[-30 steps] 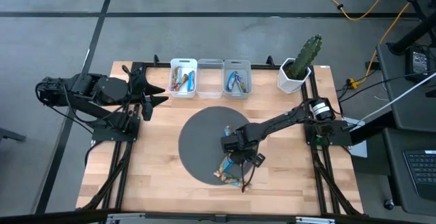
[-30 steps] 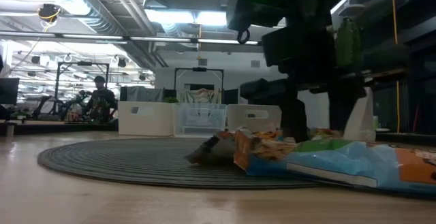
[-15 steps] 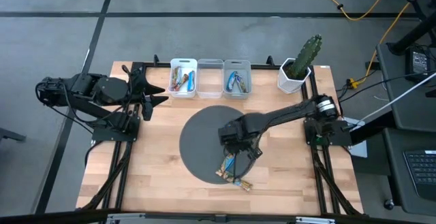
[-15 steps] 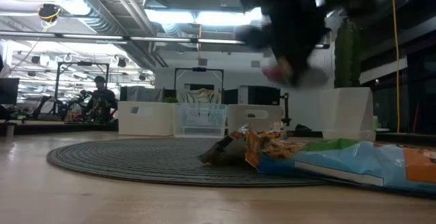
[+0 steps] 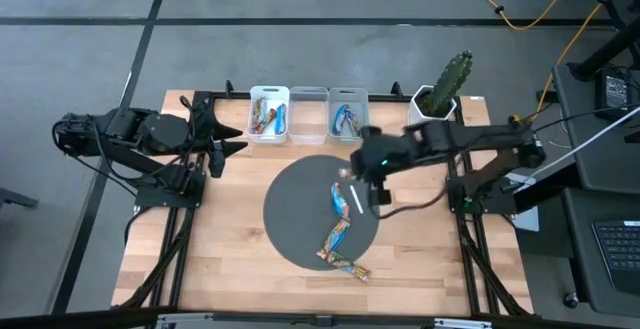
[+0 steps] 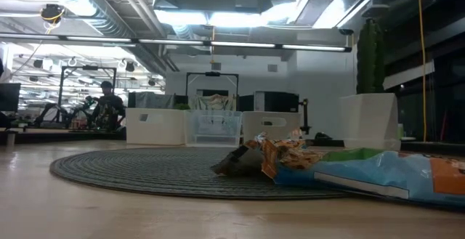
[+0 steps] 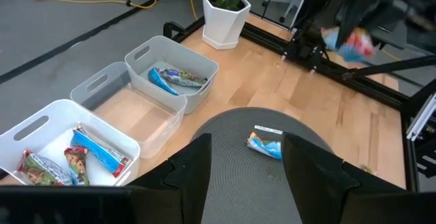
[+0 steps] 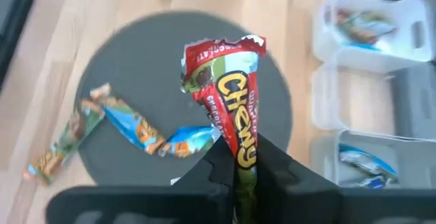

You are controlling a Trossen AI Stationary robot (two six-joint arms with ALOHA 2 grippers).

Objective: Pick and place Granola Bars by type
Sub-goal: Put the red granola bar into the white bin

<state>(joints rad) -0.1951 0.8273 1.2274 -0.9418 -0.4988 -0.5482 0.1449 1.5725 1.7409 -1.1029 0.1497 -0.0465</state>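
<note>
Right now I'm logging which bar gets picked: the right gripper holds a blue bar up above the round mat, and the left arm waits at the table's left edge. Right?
Not quite. The bar in the right gripper has a red wrapper, not blue, as the right wrist view shows. The rest stands: it is held above the round mat, and the left gripper waits at the left edge.

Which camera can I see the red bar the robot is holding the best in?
The right wrist view: the red bar fills the middle, pinched in the right gripper, its "Chewy" lettering readable. The left wrist view shows it only as a blur far off. The high view barely shows it; the low view misses it.
</note>
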